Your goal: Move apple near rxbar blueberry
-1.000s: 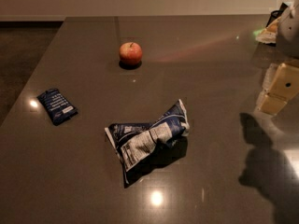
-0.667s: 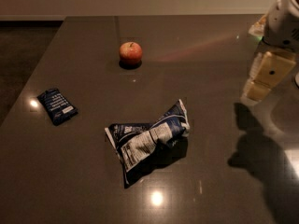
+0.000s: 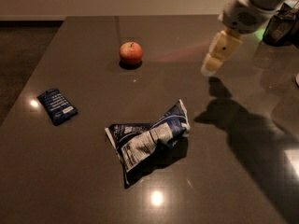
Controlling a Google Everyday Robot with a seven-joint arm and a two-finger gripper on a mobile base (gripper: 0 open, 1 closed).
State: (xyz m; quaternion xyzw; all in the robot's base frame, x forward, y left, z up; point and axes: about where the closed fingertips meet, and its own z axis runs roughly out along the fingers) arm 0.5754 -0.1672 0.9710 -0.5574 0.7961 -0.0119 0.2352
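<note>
A small red apple [image 3: 131, 53] with yellowish patches stands on the dark table [image 3: 84, 171] toward the far middle. The rxbar blueberry [image 3: 57, 106], a small flat dark blue wrapper with white text, lies near the table's left edge, well apart from the apple. My gripper [image 3: 211, 67] hangs above the table at the upper right, to the right of the apple and a good way from it. It holds nothing that I can see.
A large crumpled blue-and-white chip bag [image 3: 148, 136] lies in the middle of the table, nearer than the apple. Dark equipment [image 3: 280, 29] sits at the far right. The table's left edge borders dark floor.
My gripper and arm have moved left and farther over the table, toward the apple's side. The apple, bar and chip bag have not moved.
</note>
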